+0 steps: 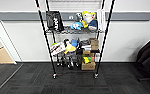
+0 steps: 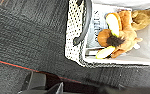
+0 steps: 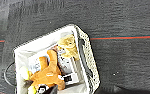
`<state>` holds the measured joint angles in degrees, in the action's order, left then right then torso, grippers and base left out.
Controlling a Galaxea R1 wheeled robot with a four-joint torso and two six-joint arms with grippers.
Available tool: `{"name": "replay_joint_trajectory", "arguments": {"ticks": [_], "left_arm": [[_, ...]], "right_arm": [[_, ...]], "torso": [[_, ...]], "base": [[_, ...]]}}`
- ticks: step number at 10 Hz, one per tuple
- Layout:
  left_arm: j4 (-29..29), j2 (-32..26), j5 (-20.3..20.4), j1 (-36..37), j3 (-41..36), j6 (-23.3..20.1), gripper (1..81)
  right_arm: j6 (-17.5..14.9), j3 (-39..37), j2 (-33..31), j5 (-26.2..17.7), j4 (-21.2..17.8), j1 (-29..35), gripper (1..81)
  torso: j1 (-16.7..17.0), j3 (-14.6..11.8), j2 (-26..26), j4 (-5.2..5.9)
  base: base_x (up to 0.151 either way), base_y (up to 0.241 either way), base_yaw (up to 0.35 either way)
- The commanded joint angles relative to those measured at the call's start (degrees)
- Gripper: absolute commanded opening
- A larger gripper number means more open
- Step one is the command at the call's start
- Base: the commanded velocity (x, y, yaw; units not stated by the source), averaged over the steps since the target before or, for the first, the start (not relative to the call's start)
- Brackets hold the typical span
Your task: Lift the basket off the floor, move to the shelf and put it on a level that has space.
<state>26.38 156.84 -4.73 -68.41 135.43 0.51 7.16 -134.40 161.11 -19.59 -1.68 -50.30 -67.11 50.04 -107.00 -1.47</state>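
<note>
Dark grey-black carpet-tile floor (image 1: 73, 82), faint striped texture, crossed by thin red line (image 3: 126, 38). White wall (image 1: 126, 40) with grey rail behind.

Shelf (image 1: 74, 31): tall black wire rack, caster wheels at post feet, standing against wall. Uppermost wire tier (image 1: 74, 1) at head view's top edge. Tier below: black bag, plush toys. Lower tier: mixed clutter, cardboard boxes.

Basket (image 3: 89, 62): rectangular, cream-and-dark checkered weave, pale fabric lining, dark handle (image 2: 84, 23) on side. Position: above carpet near red line, seen from above in both wrist views. Contents: one orange-brown plush toy (image 2: 123, 32) with yellow-green parts, one tan plush toy (image 3: 68, 46), printed cards.

Finger state, left and right grippers: open.
</note>
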Motion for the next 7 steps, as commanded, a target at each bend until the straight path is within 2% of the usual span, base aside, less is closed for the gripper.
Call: {"name": "replay_joint_trajectory", "arguments": {"ticks": [1, 5, 6, 7], "left_arm": [[0.78, -1.27, -3.88, 5.08, -0.42, 0.19, 81.1], [0.6, -0.92, -5.46, 9.74, -0.34, 0.19, 81.1], [0.51, -0.91, -5.55, 10.27, -0.34, 0.19, 81.1], [0.51, -0.91, -5.55, 10.8, -0.34, 0.19, 81.1]], "right_arm": [[0.05, -0.06, -0.24, -3.61, -1.48, 7.35, 81.1], [0.14, -0.94, -0.24, -4.84, -1.66, 7.97, 81.1], [0.14, -1.03, -0.33, -4.84, -1.75, 7.97, 81.1], [0.14, -1.03, -0.24, -4.84, -1.75, 8.15, 81.1]], "torso": [[-3.6, 0.0, -5.57, 0.0], [-8.34, 0.0, -13.2, 0.0], [-9.53, 1.4, -15.08, 0.0], [-10.8, 5.36, -17.11, 0.0]], "base": [[0.0, 0.0, 0.0], [0.0, 0.0, 0.0], [0.0, 0.0, 0.0], [0.0, 0.0, 0.0]]}}
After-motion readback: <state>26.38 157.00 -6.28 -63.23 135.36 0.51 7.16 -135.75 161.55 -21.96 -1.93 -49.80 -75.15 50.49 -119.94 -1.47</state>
